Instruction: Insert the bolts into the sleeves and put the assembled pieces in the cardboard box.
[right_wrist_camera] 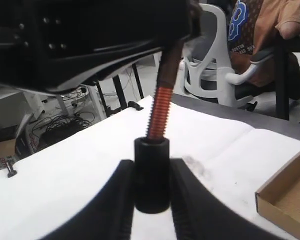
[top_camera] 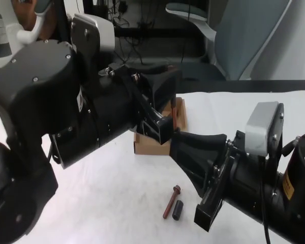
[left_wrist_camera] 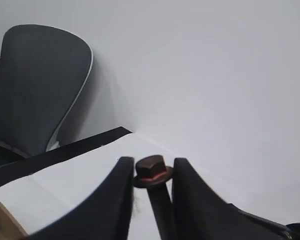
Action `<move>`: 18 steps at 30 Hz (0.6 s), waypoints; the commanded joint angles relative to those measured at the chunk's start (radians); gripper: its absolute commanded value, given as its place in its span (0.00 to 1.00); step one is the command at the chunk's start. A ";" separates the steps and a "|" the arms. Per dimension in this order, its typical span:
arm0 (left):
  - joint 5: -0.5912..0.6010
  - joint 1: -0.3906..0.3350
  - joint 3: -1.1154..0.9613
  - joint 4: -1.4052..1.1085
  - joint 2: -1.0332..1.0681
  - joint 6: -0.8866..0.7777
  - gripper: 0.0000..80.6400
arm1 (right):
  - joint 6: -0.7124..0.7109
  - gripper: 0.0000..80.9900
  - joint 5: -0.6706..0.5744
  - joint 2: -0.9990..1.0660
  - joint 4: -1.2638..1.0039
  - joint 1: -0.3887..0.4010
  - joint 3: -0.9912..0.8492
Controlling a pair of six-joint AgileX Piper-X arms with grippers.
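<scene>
Bright, even, diffuse light washes the white bench [top_camera: 107, 203], casting only faint, soft-edged shadows on it.

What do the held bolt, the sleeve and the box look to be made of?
The bolt: likely metal, coppery-reddish finish, cut threads catching light. The sleeve: matte black, smooth, no glint; plastic, rubber or coated metal, cannot tell. The box: brown cardboard, plain dull walls, thin raw edges.

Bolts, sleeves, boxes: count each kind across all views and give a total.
Bolts: 2, the held bolt in the left gripper and the loose bolt
Sleeves: 2, the held sleeve in the right gripper and the loose sleeve
Box: 1
Total: 5
</scene>
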 commanded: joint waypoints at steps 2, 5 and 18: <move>0.023 -0.005 -0.002 -0.003 -0.001 0.009 0.02 | 0.010 0.01 -0.026 -0.003 -0.034 0.003 -0.011; 0.068 -0.005 -0.002 0.002 -0.001 0.009 0.02 | 0.010 0.01 -0.005 -0.003 -0.034 0.003 -0.012; 0.268 -0.005 -0.002 0.161 0.001 0.095 0.61 | 0.029 0.01 0.106 -0.003 -0.009 -0.004 -0.066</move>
